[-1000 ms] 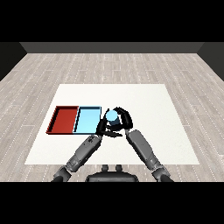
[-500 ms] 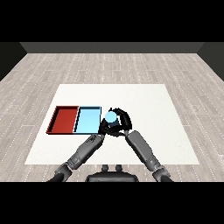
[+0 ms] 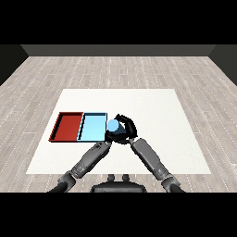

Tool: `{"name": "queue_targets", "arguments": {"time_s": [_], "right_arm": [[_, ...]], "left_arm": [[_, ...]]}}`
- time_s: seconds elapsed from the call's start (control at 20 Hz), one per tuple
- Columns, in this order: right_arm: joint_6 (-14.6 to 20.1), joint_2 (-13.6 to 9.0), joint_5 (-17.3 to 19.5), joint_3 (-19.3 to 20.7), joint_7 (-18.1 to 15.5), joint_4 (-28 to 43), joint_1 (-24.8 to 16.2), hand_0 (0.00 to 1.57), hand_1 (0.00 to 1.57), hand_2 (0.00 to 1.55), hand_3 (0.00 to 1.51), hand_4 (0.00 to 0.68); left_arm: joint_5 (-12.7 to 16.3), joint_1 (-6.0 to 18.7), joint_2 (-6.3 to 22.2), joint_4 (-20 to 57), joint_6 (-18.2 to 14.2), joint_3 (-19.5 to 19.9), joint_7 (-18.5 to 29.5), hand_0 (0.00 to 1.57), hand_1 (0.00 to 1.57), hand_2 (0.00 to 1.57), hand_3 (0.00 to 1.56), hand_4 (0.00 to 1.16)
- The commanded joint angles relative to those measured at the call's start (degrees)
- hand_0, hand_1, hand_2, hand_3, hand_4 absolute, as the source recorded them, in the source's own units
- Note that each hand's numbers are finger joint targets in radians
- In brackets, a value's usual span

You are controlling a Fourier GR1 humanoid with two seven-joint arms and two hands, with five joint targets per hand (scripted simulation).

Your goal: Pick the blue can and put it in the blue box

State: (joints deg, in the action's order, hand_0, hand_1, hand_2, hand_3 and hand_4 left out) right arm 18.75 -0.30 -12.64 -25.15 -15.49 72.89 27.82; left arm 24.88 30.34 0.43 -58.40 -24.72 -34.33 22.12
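The blue can (image 3: 113,125) is a light blue cylinder held up in my right hand (image 3: 125,131), whose fingers curl round it. It hangs just right of the light blue tray (image 3: 91,127), at that tray's right rim. The red tray (image 3: 67,127) lies directly to the left of the blue one. My left hand (image 3: 110,137) sits low beside the right hand, just under the can; its fingers are hidden among the dark shapes there.
Both trays lie side by side on the left half of the white table (image 3: 157,111). My two forearms cross the table's near edge and meet near the middle.
My right hand has carried the can a little to the left, from beside the blue tray up to its right rim. The left hand has moved a little to the right.
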Motion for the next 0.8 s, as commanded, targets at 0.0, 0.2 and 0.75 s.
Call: {"name": "queue_targets", "arguments": {"time_s": [0.0,0.2,0.75], "right_arm": [[-0.6,0.3,1.6,-1.0,1.4,2.0,-2.0,1.43,1.43,1.45,1.35,0.515],[-0.7,0.3,-1.8,-0.5,-1.6,-2.5,2.4,1.44,1.44,1.45,1.36,0.483],[3.1,0.2,-4.8,-4.5,1.1,0.2,4.0,1.42,1.42,1.45,1.37,0.527]], "left_arm": [[-0.5,3.0,-0.4,1.2,-0.3,0.1,-1.6,0.0,0.0,0.0,0.0,0.0],[-0.4,3.5,-0.4,0.8,0.5,1.9,-1.9,0.0,0.0,0.0,0.0,0.0],[5.6,6.7,-0.3,10.2,-8.6,-1.0,0.6,1.57,1.57,1.55,1.46,1.13]]}}
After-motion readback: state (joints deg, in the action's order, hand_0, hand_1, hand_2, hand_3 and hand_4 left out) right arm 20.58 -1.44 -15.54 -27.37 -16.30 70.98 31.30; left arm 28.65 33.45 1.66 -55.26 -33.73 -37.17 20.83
